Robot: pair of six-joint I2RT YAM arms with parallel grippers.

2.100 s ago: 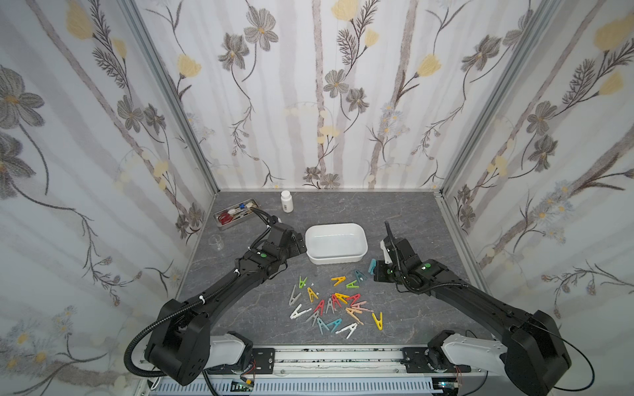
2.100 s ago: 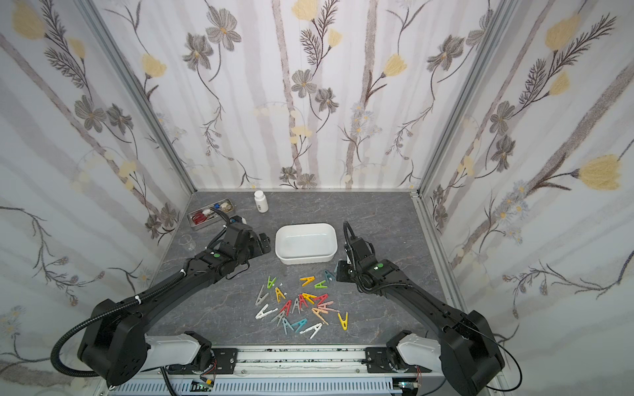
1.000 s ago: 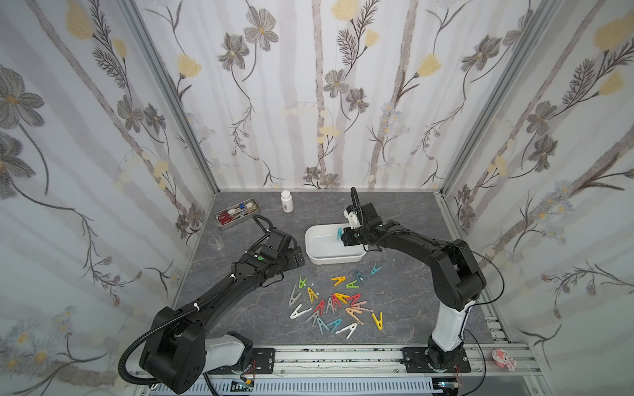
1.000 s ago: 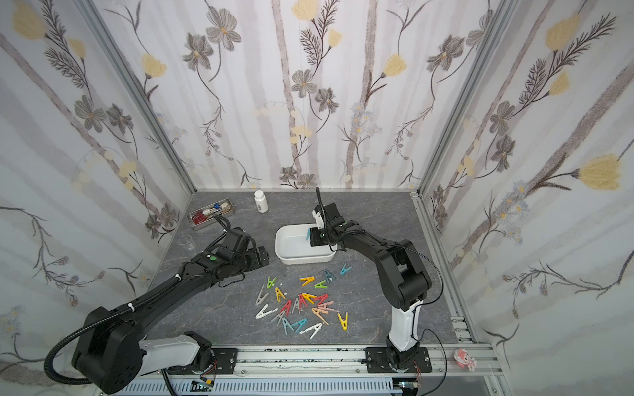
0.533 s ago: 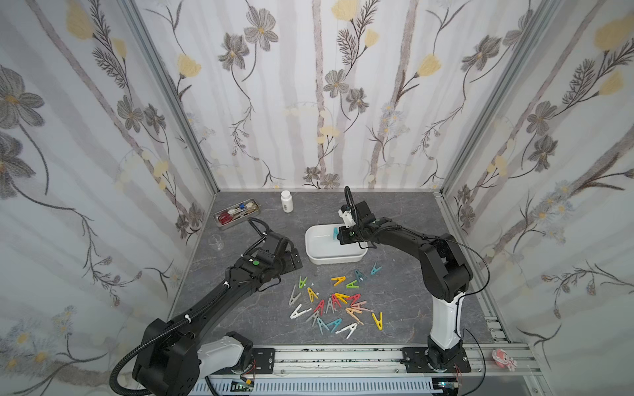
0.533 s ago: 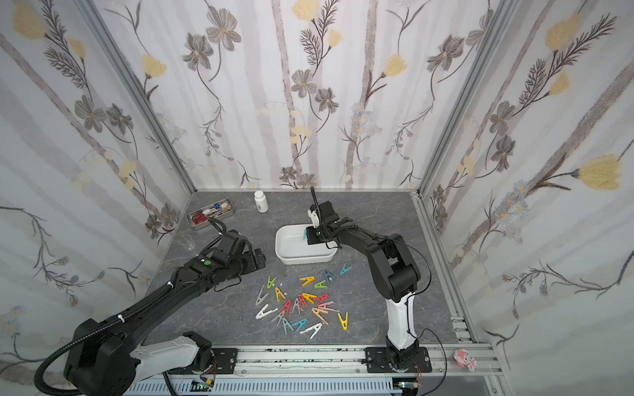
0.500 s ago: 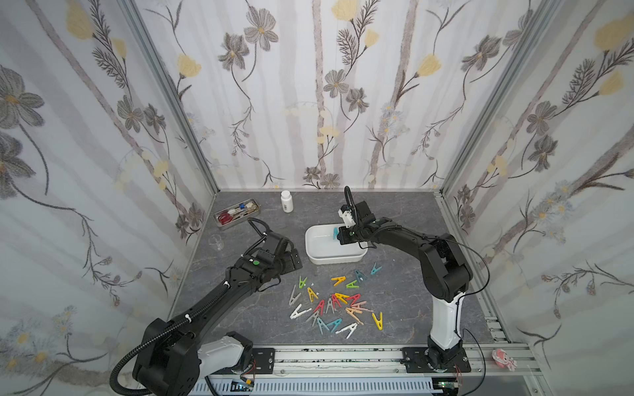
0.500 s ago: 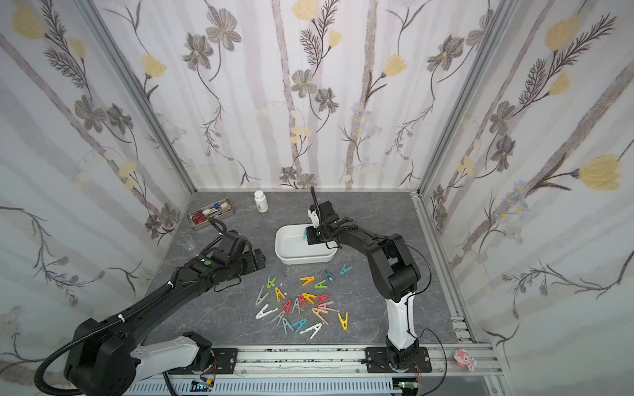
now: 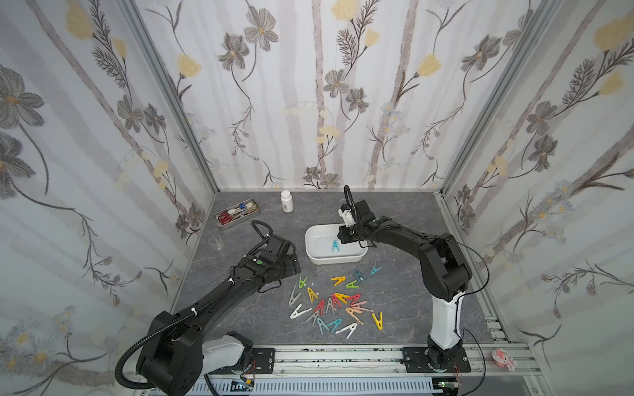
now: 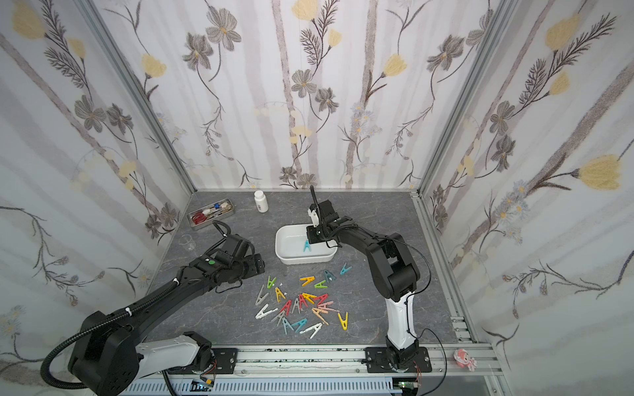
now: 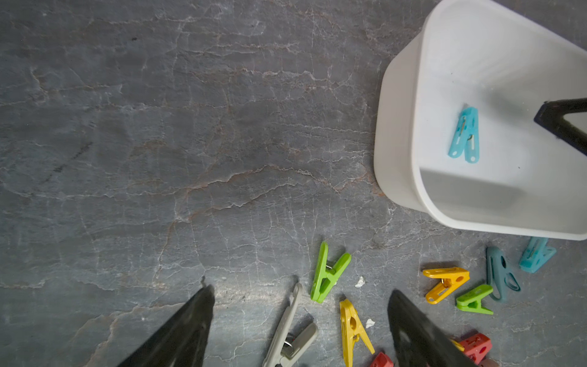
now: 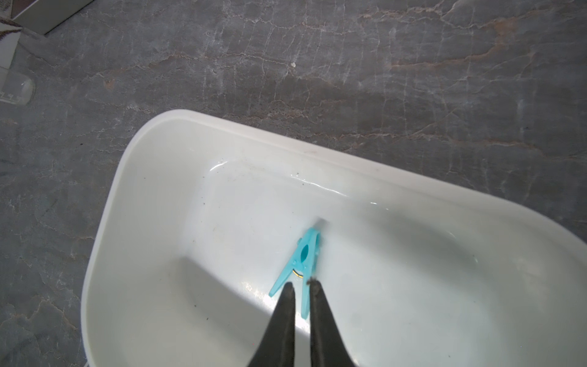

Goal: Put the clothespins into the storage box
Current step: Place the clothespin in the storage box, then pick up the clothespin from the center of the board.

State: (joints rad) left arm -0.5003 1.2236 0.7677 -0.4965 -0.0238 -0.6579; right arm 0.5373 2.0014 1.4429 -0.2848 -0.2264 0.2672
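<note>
The white storage box (image 9: 334, 259) (image 10: 302, 259) stands mid-table. One teal clothespin (image 9: 335, 246) (image 11: 465, 135) (image 12: 301, 263) lies flat on its floor. My right gripper (image 9: 343, 236) (image 12: 300, 284) hangs just above that clothespin, its jaws a narrow gap apart and holding nothing. Several coloured clothespins (image 9: 336, 301) (image 10: 302, 301) lie scattered in front of the box. My left gripper (image 9: 291, 268) (image 11: 301, 289) is open wide, low over the pile's left edge. A grey clothespin (image 11: 286, 330) and a yellow one (image 11: 351, 327) lie between its fingers, and a green one (image 11: 327, 276) just beyond.
A grey metal tray of tools (image 9: 236, 214) and a white bottle (image 9: 286, 201) stand at the back left. A small clear beaker (image 9: 216, 241) sits near the left wall. Floral walls close three sides. A pink toy (image 9: 502, 358) lies on the front rail.
My right gripper's jaws have parted slightly and the teal clothespin now lies loose on the box floor. My left gripper has edged toward the pile and narrowed a little.
</note>
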